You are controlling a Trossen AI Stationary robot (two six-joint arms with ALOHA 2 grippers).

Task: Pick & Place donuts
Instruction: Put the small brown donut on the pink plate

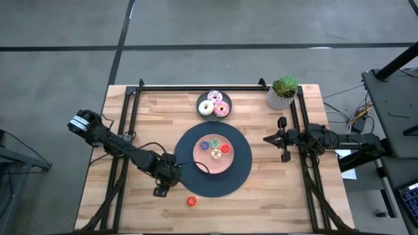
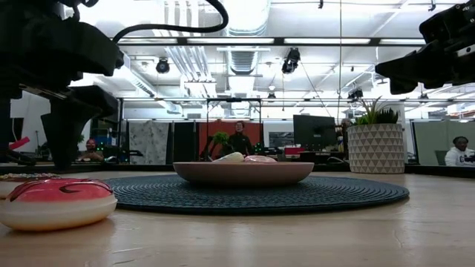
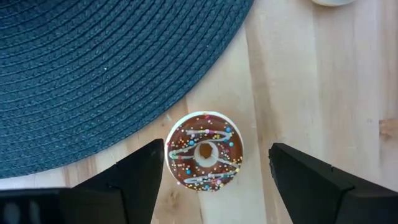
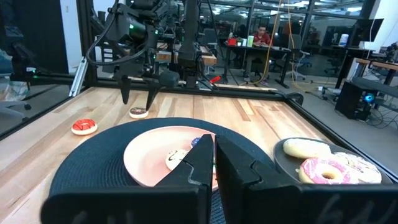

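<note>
A small brown donut (image 3: 204, 151) with white drizzle and sprinkles lies flat on the wood, just off the edge of the dark round mat (image 3: 93, 74). My left gripper (image 3: 216, 149) hangs over it, pointing steeply down and open, one finger on either side, a little above it in the right wrist view (image 4: 138, 94). A red donut (image 1: 191, 201) lies on the wood nearer the front edge. The pink plate (image 1: 204, 164) on the mat holds several tiny donuts. My right gripper (image 1: 282, 138) waits shut at the table's right side.
A small dark plate (image 1: 202, 97) with three larger donuts stands at the far middle. A potted plant (image 1: 283, 93) is at the far right corner. Dark frame rails run along the left, right and far edges. People sit in the room behind the table.
</note>
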